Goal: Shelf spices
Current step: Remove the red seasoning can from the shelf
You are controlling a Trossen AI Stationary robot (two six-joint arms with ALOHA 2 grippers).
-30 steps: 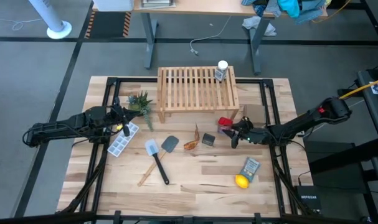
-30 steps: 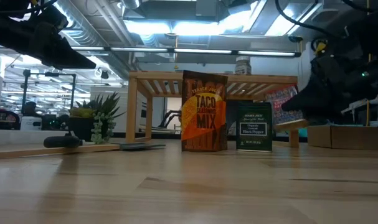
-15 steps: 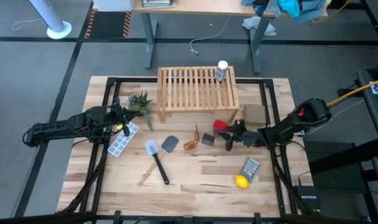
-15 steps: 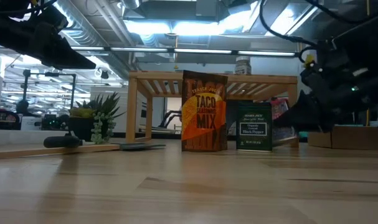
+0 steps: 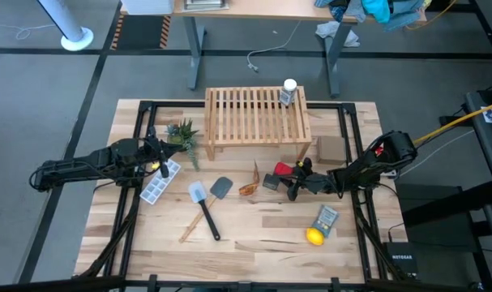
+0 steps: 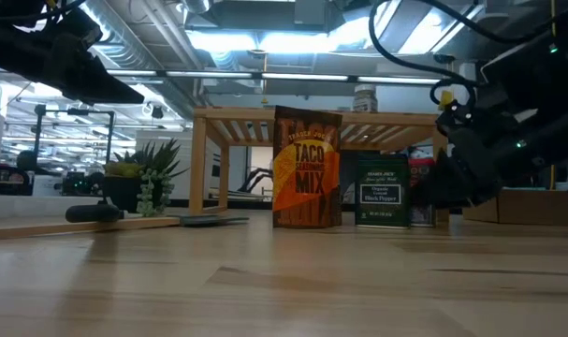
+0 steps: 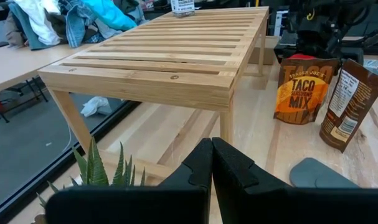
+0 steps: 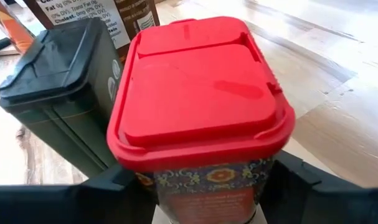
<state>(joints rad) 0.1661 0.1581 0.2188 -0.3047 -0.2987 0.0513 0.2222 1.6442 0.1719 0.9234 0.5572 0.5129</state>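
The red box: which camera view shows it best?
The right wrist view: the red box fills the picture, its lid plain, between the right gripper's jaws. The high view shows a small red spot; the low view only a sliver behind the black box.

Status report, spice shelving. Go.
Right gripper astride the red box, jaws around it, grip unconfirmed. Left gripper shut, parked by the plant. Black box right beside the red one. Bottle already on shelf.
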